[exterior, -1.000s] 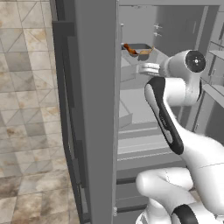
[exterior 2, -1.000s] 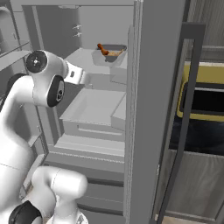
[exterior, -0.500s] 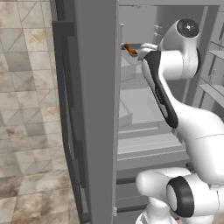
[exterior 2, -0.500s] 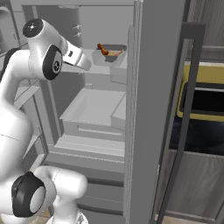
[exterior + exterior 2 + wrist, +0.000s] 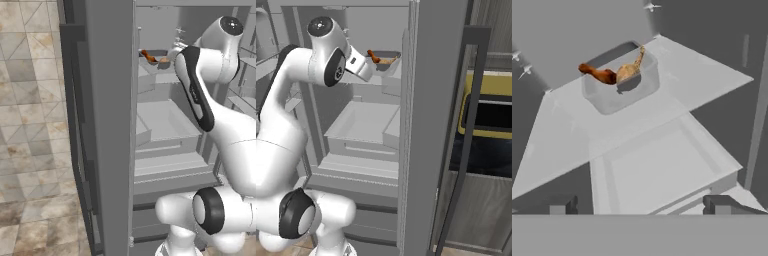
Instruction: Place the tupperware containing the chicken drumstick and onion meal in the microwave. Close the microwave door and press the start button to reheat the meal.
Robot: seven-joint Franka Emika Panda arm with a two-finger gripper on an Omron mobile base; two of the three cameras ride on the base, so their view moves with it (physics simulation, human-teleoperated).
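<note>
Reaching forward with fingers spread and nothing between them, the gripper is facing a shelf; farther back the grey see-through tupperware is holding the orange-brown chicken drumstick and golden onion.

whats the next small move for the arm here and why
Probably ease the hand forward toward the tupperware, which sits on a grey shelf with the chicken drumstick sticking up over its rim. The gripper is open with nothing between its fingers, and a stretch of bare shelf separates it from the container, so closing now would catch nothing.
</note>
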